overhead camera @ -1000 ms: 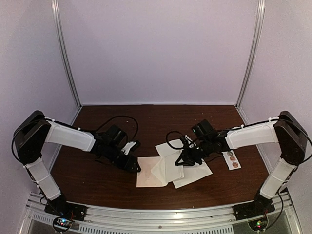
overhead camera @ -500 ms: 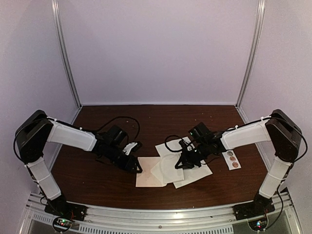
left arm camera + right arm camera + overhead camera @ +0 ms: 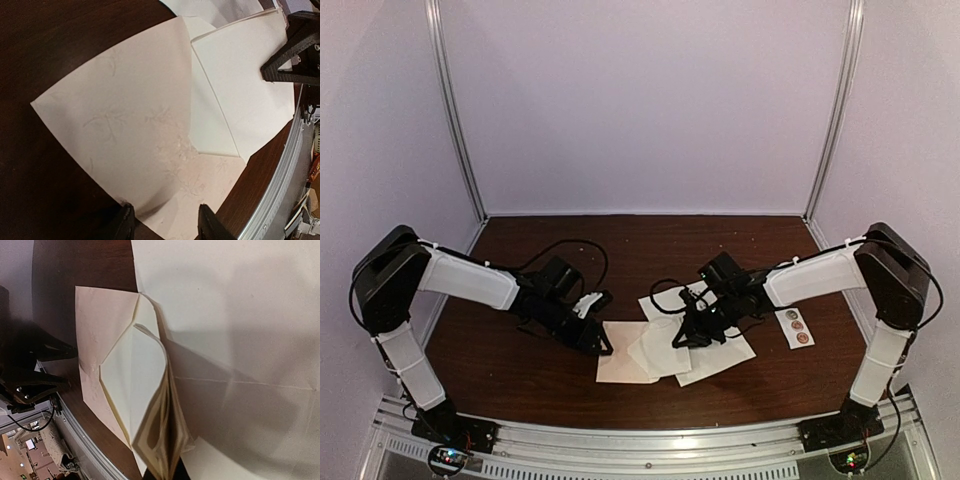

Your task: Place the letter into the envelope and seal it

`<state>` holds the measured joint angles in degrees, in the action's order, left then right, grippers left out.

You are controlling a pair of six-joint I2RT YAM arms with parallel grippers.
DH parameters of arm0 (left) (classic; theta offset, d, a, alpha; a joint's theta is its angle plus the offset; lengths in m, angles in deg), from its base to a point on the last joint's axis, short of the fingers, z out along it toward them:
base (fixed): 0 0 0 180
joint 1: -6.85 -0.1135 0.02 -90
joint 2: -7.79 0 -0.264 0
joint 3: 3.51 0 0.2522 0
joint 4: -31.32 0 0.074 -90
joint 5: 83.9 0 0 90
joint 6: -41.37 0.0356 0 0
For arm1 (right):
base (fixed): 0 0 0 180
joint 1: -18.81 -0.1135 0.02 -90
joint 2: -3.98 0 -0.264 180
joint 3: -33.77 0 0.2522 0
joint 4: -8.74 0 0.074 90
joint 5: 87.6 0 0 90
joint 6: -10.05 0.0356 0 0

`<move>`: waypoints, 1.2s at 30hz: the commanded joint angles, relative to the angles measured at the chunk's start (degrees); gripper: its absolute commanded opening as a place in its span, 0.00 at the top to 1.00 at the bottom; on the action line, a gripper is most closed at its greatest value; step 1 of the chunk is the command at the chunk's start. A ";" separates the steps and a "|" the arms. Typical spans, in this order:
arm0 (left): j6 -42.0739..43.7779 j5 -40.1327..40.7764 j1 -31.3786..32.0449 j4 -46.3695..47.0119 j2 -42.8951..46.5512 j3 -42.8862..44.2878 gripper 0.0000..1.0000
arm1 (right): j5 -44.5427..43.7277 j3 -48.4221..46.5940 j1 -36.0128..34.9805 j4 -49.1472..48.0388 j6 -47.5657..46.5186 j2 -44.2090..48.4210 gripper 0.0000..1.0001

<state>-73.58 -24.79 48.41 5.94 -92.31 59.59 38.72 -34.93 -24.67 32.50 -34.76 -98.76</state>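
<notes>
The tan envelope (image 3: 620,362) (image 3: 115,115) (image 3: 95,320) lies flat near the table's front edge. My left gripper (image 3: 603,347) (image 3: 167,222) is open, its fingertips (image 3: 125,222) standing on either side of the envelope's left corner. The folded letter (image 3: 660,345) (image 3: 132,380) (image 3: 250,85) is bulging, and my right gripper (image 3: 682,338) (image 3: 172,475) is shut on it. Another paper (image 3: 720,355) (image 3: 240,315), a large off-white creased sheet, lies flat under and to the right of the letter.
A white strip with round stickers (image 3: 797,327) lies to the right of the letter. The metal rail (image 3: 640,440) (image 3: 280,190) runs along the table's front edge, close to the envelope. Purple walls close in the back and sides.
My right gripper has moved a little to the left with the folded letter in it, toward the envelope. The left gripper has stayed at the envelope's corner.
</notes>
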 commanded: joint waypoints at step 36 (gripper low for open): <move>0.93 -2.02 -0.25 0.25 -2.73 0.99 0.57 | -1.48 -4.49 -5.15 -9.05 6.54 -6.53 1.00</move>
<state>-73.56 -26.71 48.41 6.60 -93.55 60.29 38.57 -38.95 -29.11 27.80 -31.04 -104.85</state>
